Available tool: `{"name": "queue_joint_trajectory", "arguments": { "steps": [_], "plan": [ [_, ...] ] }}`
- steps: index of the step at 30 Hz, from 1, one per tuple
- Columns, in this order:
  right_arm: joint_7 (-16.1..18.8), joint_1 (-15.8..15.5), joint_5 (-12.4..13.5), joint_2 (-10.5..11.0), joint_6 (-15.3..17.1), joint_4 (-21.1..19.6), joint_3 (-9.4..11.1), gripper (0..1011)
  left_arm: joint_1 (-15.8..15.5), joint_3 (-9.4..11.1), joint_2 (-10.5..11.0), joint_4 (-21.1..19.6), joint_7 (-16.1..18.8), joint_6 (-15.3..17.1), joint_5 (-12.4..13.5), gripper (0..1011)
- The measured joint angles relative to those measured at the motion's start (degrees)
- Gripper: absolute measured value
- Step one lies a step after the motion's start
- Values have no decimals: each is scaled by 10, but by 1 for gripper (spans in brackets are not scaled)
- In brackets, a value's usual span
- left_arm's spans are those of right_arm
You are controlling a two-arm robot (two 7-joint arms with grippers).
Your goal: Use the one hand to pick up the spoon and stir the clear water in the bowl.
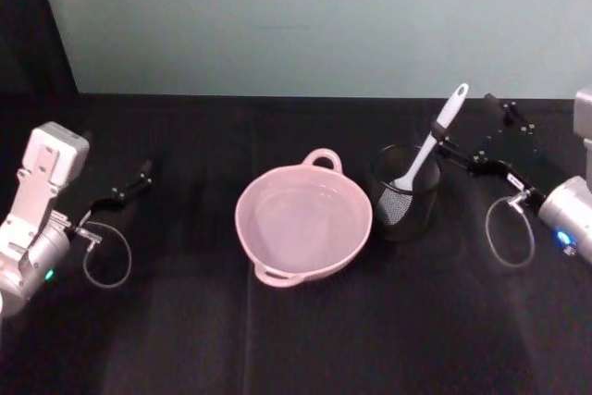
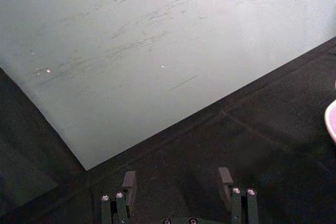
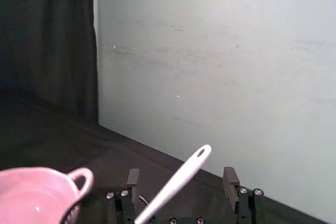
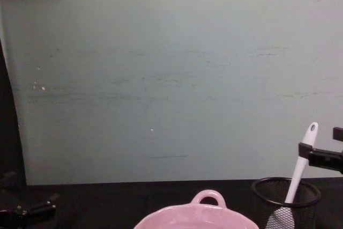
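Head view: long slim white plastic spoon [image 1: 427,156] standing tilted in a black wire-mesh cup [image 1: 405,193], flat paddle head down inside, handle tip leaning up toward the back edge of the black-cloth table [image 1: 296,339]. Cup just beside the pale pink glossy ceramic bowl [image 1: 303,223], which sits mid-table, loop handle pointing to the back edge, clear water inside barely visible.

Right black boxy gripper [image 1: 469,133] near the right edge, level with the upper handle, fingers apart, one each side of the handle; contact too close to call, not clamped. Right wrist view confirms: fingers [image 3: 229,178] spread, spoon handle [image 3: 178,179] crossing the gap between them. Chest view: handle tip [image 4: 309,132] poking above the cup rim [image 4: 285,189], a finger of the right gripper [image 4: 321,156] right next to it.

Left gripper [image 1: 129,187] parked near the left edge, well apart from the bowl, fingers [image 2: 128,182] open, holding nothing.

Handling, judged: spoon light, stiff, smooth plastic, likely slippery; thin handle prone to pivoting in a loose pinch. Best hold on the upper handle, below the hole, clear of the cup rim. Lift straight up so the head clears the mesh; light cup likely to tip if dragged. Bowl ceramic, heavy enough to stay put during gentle stirring.
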Motion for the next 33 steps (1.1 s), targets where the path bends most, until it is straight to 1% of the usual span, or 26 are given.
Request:
{"name": "queue_joint_trajectory", "arguments": {
  "steps": [1, 2, 5, 7, 8, 9, 11, 13, 14, 17, 21, 27, 31, 33],
  "plan": [
    [-6, -4, -8, 2, -4, -4, 0, 1003, 0, 0, 0, 0, 0, 0, 0, 1011],
    [-18, -12, -23, 7, -9, -11, 2, 1003, 0, 0, 0, 0, 0, 0, 0, 1011],
    [-35, -28, -39, 14, -15, -26, 9, 1003, 0, 0, 0, 0, 0, 0, 0, 1011],
    [-57, -51, -53, 22, -21, -44, 22, 1003, 0, 0, 0, 0, 0, 0, 0, 1011],
    [-57, -51, -53, 22, -21, -44, 22, 1003, 0, 0, 0, 0, 0, 0, 0, 1011],
    [-68, -64, -58, 25, -25, -52, 29, 1002, 0, 0, 0, 0, 0, 0, 0, 1011],
    [-83, -78, -65, 28, -31, -58, 40, 1003, 0, 0, 0, 0, 0, 0, 0, 1011],
    [-92, -86, -68, 28, -36, -58, 47, 1003, 0, 0, 0, 0, 0, 0, 0, 1011],
    [-100, -91, -70, 27, -43, -54, 54, 1003, 0, 0, 0, 0, 0, 0, 0, 1011],
    [-112, -95, -75, 21, -54, -40, 64, 1003, 0, 0, 0, 0, 0, 0, 0, 1011],
    [-133, -92, -90, 11, -67, -9, 77, 1003, 0, 0, 0, 0, 0, 0, 0, 1011],
    [-139, -79, -103, 2, -64, 26, 85, 1003, 0, 0, 0, 0, 0, 0, 0, 1011],
    [-138, -74, -103, -4, -51, 37, 89, 1003, 0, 0, 0, 0, 0, 0, 0, 1011],
    [-138, -74, -102, -4, -51, 37, 89, 1003, 0, 0, 0, 0, 0, 0, 0, 1011]
  ]
}}
